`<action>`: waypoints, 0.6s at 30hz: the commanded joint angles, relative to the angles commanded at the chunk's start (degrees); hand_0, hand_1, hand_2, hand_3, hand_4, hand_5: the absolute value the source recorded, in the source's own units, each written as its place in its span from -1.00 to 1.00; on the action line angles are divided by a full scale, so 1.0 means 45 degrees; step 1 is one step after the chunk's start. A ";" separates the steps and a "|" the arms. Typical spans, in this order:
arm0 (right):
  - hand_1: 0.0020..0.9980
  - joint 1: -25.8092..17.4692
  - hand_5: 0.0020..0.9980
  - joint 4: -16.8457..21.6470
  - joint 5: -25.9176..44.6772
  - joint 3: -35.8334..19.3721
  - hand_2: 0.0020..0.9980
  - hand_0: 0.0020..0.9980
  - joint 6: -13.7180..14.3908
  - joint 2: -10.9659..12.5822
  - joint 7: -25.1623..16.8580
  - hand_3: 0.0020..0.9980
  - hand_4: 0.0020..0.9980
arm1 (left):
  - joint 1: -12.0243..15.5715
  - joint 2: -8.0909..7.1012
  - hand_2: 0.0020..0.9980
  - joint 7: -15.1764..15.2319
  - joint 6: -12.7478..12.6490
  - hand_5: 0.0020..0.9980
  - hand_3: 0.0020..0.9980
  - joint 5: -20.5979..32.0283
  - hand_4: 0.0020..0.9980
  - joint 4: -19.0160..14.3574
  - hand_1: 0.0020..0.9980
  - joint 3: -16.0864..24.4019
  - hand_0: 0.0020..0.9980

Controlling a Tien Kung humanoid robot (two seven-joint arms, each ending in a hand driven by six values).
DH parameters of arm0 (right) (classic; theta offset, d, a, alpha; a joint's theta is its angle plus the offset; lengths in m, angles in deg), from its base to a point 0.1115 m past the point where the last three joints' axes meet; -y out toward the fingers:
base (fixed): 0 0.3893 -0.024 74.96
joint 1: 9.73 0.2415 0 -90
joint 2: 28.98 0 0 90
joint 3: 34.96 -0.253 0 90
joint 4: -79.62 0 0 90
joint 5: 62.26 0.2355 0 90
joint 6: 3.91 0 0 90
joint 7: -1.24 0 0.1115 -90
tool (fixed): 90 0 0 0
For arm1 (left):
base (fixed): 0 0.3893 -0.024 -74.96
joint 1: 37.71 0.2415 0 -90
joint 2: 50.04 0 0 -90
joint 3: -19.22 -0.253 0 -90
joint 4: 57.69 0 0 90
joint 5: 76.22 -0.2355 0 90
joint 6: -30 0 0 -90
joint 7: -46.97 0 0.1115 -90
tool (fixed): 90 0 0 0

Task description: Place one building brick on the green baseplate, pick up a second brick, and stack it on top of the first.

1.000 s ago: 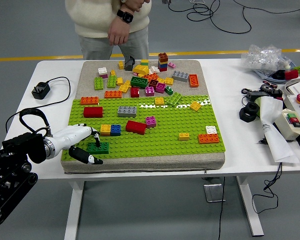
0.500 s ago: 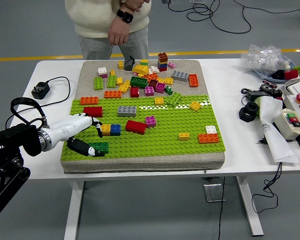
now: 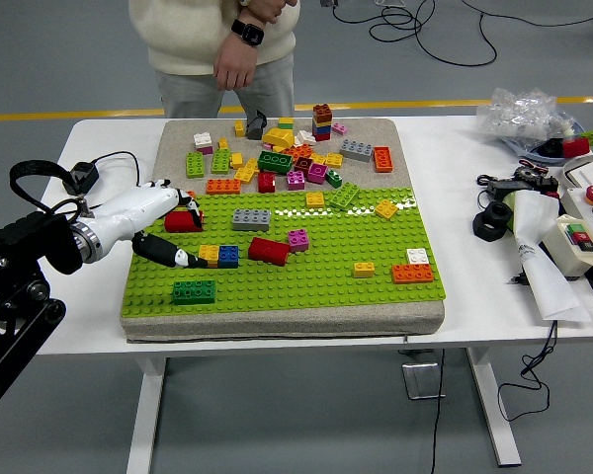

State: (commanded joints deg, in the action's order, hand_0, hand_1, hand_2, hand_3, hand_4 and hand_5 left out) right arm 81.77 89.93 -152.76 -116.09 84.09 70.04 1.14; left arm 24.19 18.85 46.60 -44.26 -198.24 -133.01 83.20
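Observation:
A dark green brick (image 3: 194, 290) sits alone on the green baseplate (image 3: 326, 281) near its front left corner. My left hand (image 3: 182, 233) is farther back, at the plate's left edge, and holds nothing. Its white fingers (image 3: 185, 202) reach over the back of a red brick (image 3: 188, 224), and the black-tipped thumb (image 3: 174, 258) lies in front of that brick. The fingers are spread and not closed on the red brick. A yellow and blue pair of bricks (image 3: 218, 256) lies just right of the thumb. My right hand is out of view.
Loose bricks (image 3: 287, 158) are piled on the grey mat behind the plate; a grey brick (image 3: 250, 219) and another red brick (image 3: 268, 251) sit on it. A person stands at the far side, one hand (image 3: 235, 65) hanging. A black adapter (image 3: 79, 176) lies left; control boxes (image 3: 578, 237) right.
My left hand has let go of the dark green brick, which stays on the plate, and has moved back and up to the red brick at the left edge.

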 joint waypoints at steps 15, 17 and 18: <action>0.41 0.0129 0.25 0.0000 0.0021 0.0208 0.48 0.53 -0.0016 0.0015 0.0029 0.50 1.00 | -0.2189 0.0508 0.12 0.0863 -0.0596 -0.93 0.43 -0.1773 0.83 0.2809 0.40 -0.2225 0.55; 0.41 0.0141 0.25 0.0000 0.0033 0.0219 0.48 0.53 -0.0016 0.0011 0.0032 0.50 1.00 | -0.2350 0.0540 0.12 0.0890 -0.0603 -0.93 0.43 -0.1773 0.83 0.2982 0.40 -0.2474 0.55; 0.41 0.0145 0.25 0.0000 0.0033 0.0216 0.48 0.53 -0.0016 0.0010 0.0032 0.50 1.00 | -0.2440 0.0581 0.12 0.0893 -0.0591 -0.93 0.43 -0.1773 0.83 0.3083 0.40 -0.2579 0.55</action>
State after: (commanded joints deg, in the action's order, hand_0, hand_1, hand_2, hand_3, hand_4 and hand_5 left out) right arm 82.42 89.93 -152.61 -115.12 84.02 70.08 1.28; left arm 13.22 21.47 50.62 -46.92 -206.22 -119.14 71.59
